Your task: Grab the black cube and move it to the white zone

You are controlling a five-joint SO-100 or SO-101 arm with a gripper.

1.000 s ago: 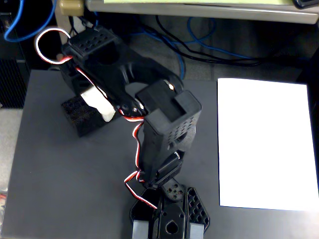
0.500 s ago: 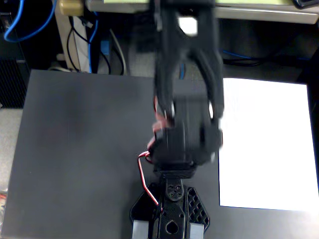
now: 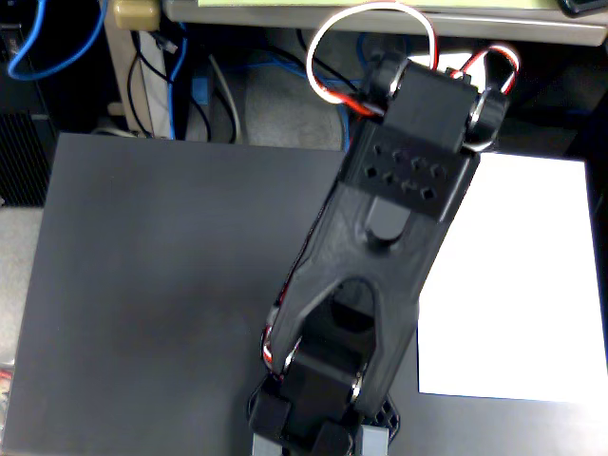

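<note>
The white zone [image 3: 518, 285] is a large white paper sheet lying on the right part of the dark grey board [image 3: 161, 285]. The black arm [image 3: 380, 247] rises from its base at the bottom middle and leans up and to the right, covering the sheet's left edge. Its top end is a black block with red and white wires. I cannot make out the gripper's fingers; they are hidden by the arm's own body. The black cube does not show anywhere; it is hidden or out of view.
Behind the board's far edge hang blue, black and white cables [image 3: 171, 76] under a desk edge [image 3: 380, 19]. A dark box [image 3: 24, 142] stands at the far left.
</note>
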